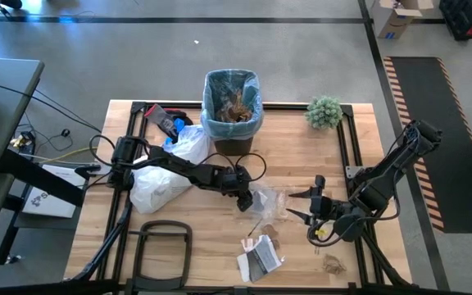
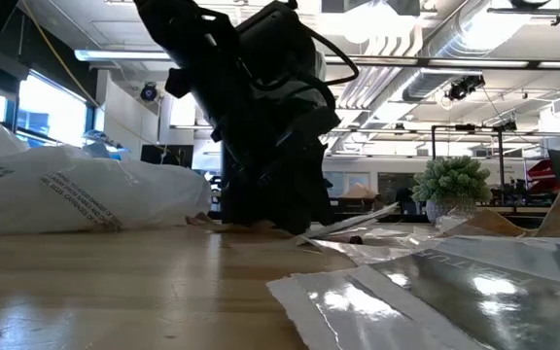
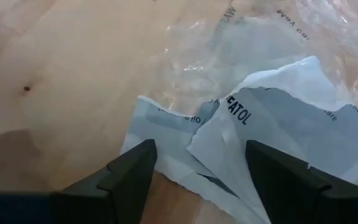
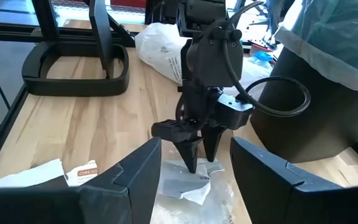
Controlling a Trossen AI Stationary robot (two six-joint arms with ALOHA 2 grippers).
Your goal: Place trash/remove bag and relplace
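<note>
My left gripper (image 1: 245, 201) stands open at the table's middle, pointing steeply down over a torn pale wrapper piece (image 3: 229, 130) that lies flat among clear crinkly wrappers (image 1: 270, 201). Its fingers straddle the piece's near edge. My right gripper (image 1: 305, 208) hangs open to the right, above the table, with nothing between its fingers. The black bin (image 1: 232, 105) at the far edge wears the light-blue bag (image 4: 328, 37) and holds brown paper. A black-and-white packet (image 1: 260, 257) and a brown scrap (image 1: 333, 264) lie near the front. My left gripper comes at the torn wrapper piece (image 4: 188, 185) from above, slanting, one fingertip (image 4: 191, 163) low over the sheet's edge. Whether the tips touch the sheet or the table, I cannot tell.
A whiter plastic bag (image 1: 167, 177) lies left of the bin under the left arm. A small green plant (image 1: 324, 112) stands at the far right. A black stand (image 1: 161, 246) sits at the near left. Bare wood shows at the near middle.
</note>
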